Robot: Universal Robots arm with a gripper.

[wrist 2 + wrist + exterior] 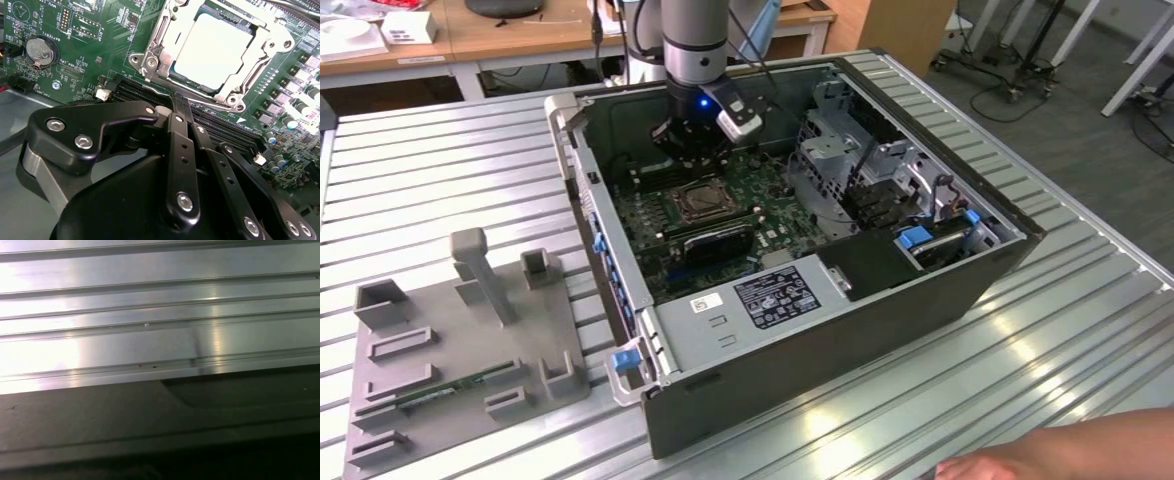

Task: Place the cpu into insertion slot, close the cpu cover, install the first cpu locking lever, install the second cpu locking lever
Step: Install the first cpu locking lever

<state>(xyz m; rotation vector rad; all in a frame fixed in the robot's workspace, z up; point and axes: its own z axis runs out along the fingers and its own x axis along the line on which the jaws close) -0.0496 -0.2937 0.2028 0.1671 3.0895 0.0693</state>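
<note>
In the second wrist view the cpu [212, 50], its top pale and silvery, lies flat in the insertion slot [150, 62] on the green board. The cpu cover [272, 42], a silvery frame, lies down around it. A thin wire lever [200, 102] runs along the socket edge nearest my fingertips. My gripper [182, 102] is shut with nothing between its fingers and hovers just short of that edge, over the memory slots. In the exterior view the gripper [698, 150] hangs inside the open computer case, just behind the insertion slot [700, 203].
A black heatsink [716, 245] sits in front of the socket and a metal drive cage [847, 160] to the exterior view's right. The case walls [587, 190] close in the board. A grey fixture tray [467, 340] lies on the exterior view's left. A person's hand [1041, 455] is at the near edge.
</note>
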